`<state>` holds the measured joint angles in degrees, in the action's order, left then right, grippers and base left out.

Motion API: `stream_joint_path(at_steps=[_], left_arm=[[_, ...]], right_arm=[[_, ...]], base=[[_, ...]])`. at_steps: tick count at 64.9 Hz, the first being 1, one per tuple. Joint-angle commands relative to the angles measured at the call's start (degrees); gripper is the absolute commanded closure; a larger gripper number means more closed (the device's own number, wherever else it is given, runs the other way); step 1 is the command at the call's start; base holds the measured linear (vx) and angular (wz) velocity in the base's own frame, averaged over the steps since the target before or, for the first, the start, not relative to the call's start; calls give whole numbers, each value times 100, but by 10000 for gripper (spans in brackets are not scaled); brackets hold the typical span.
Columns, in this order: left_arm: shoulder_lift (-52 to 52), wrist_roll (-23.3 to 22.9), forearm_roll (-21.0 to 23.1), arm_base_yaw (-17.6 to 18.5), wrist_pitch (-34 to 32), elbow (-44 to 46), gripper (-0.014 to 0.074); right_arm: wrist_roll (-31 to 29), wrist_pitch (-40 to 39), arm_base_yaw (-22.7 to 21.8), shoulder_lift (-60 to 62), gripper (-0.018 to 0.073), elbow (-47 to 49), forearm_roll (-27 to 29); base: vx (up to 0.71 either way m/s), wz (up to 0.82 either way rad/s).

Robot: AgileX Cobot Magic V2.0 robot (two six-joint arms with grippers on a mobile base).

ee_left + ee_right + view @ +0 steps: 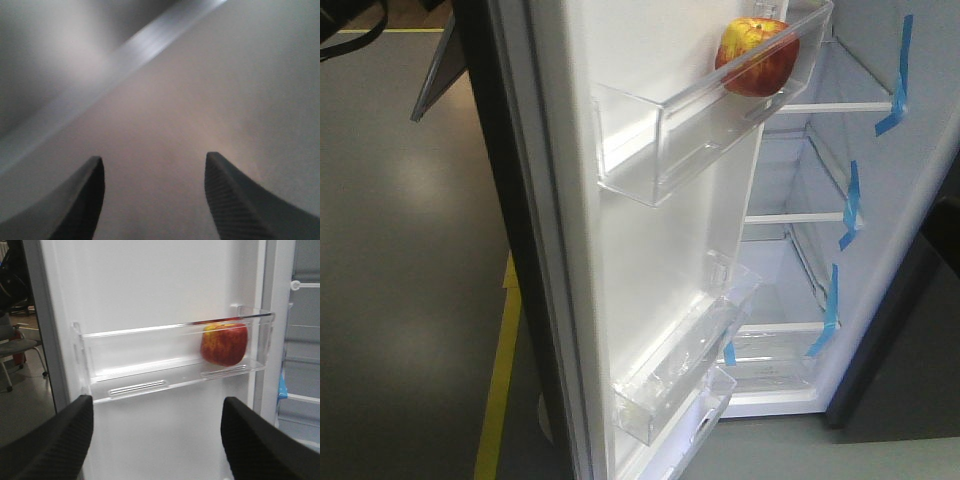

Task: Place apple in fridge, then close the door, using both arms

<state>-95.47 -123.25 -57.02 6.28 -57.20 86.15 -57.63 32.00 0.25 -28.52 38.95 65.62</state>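
The apple sits at one end of the clear upper bin on the open door. The right fingers face it, spread and empty; the left fingers, also spread and empty, hover close to a blurred grey surface. A hard shove shut could roll the apple along the bin or jolt it out.

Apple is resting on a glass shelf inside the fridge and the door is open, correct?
No. The apple rests in a clear bin on the door, not on a glass shelf; the right wrist view shows it. The door is open.
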Motion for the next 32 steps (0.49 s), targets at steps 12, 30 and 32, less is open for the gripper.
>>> stream_joint_path(at_steps=[12,30,32], left_arm=[[230,-1,-132,864,-611,207,162],[230,142,-583,2018,-189,207,162],[230,251,-627,2088,-142,207,162]], right_arm=[[-63,108,-20,-33,41,150,194],[-63,176,-20,-33,41,150,218],[-63,192,-20,-33,41,150,223]], base=[[0,0],[0,0],[0,0]])
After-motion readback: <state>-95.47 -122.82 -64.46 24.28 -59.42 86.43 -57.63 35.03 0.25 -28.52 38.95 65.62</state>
